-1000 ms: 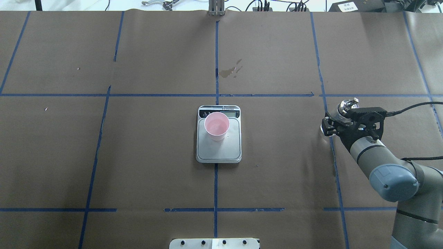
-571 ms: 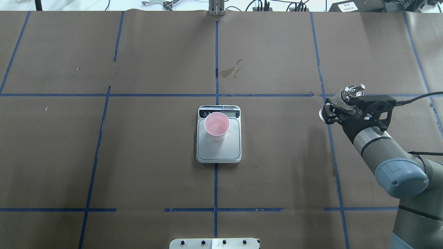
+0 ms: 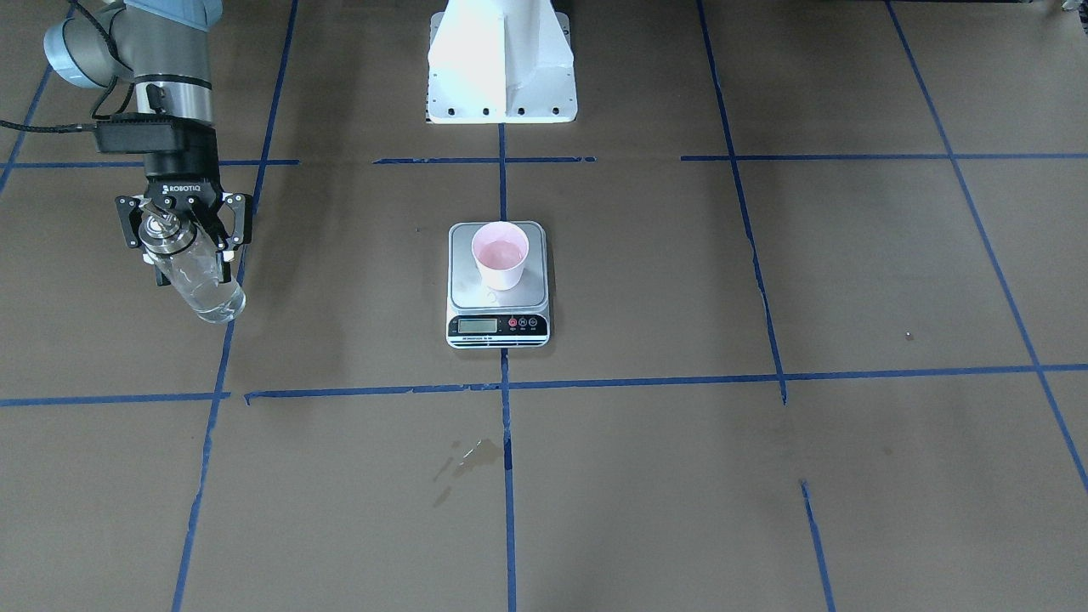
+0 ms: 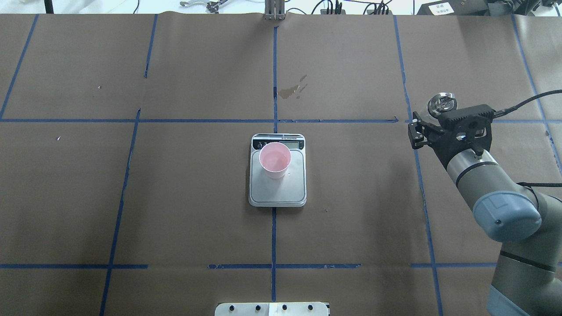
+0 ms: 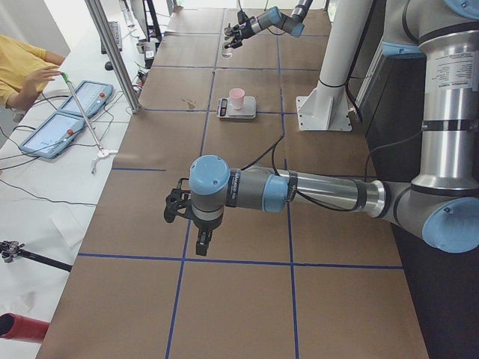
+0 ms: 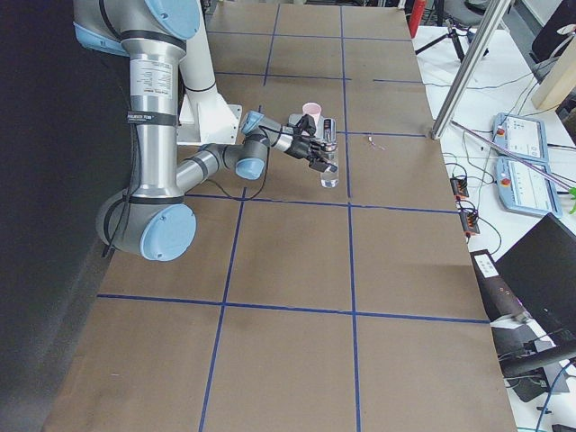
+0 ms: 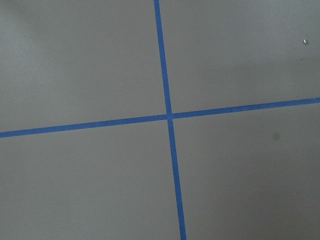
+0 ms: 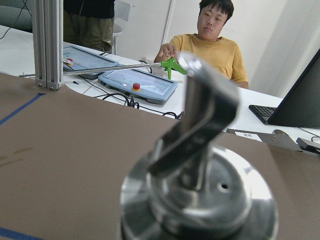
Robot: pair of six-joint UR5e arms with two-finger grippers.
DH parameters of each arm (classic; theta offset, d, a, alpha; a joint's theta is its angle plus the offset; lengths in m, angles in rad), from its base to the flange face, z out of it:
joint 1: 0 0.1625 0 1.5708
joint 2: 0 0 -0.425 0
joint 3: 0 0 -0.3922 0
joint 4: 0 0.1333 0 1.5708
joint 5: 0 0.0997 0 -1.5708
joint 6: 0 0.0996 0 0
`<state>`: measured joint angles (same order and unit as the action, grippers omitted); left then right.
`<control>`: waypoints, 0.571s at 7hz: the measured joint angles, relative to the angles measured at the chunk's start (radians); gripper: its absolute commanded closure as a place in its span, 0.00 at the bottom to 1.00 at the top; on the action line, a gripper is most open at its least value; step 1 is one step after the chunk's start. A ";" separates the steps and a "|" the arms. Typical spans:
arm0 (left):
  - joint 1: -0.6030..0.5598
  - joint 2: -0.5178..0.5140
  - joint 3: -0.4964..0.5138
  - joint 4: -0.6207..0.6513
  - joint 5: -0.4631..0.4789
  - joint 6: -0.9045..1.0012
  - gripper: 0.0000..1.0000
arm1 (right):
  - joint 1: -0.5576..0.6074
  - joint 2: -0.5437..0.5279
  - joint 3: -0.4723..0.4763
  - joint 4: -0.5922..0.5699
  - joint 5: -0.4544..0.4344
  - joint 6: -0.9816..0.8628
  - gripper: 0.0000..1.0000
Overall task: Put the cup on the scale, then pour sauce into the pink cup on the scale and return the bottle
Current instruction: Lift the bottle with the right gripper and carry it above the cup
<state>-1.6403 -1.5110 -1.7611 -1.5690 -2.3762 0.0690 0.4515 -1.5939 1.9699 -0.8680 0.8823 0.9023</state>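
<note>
One bottle (image 3: 204, 289), clamped in right claw (image 3: 185, 255).

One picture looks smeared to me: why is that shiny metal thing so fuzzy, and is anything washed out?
Right wrist view: the cap of the bottle sits right at the lens, out of focus, while the room behind is sharp. Front-facing view: the robot's white base is bright but not washed out.

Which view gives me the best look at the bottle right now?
Exterior front-facing: the bottle shows from cap to base, between the fingers of the right gripper. Overhead shows only its cap from above; the right wrist view, a blurred spout close-up; the side views show it small.
</note>
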 measured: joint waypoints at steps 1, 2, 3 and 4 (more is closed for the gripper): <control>0.000 0.000 0.000 0.001 0.000 0.000 0.00 | -0.001 0.008 -0.002 -0.017 0.001 -0.046 1.00; 0.000 0.000 0.000 0.001 0.000 0.000 0.00 | -0.001 0.032 -0.003 -0.053 0.001 -0.149 1.00; 0.001 0.000 0.000 0.001 0.000 0.000 0.00 | -0.003 0.082 -0.005 -0.130 -0.001 -0.246 1.00; 0.000 0.000 0.000 0.001 -0.001 0.000 0.00 | -0.012 0.153 -0.005 -0.261 -0.009 -0.295 1.00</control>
<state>-1.6399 -1.5110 -1.7610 -1.5677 -2.3772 0.0690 0.4398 -1.4414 1.9651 -1.1286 0.8733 0.6077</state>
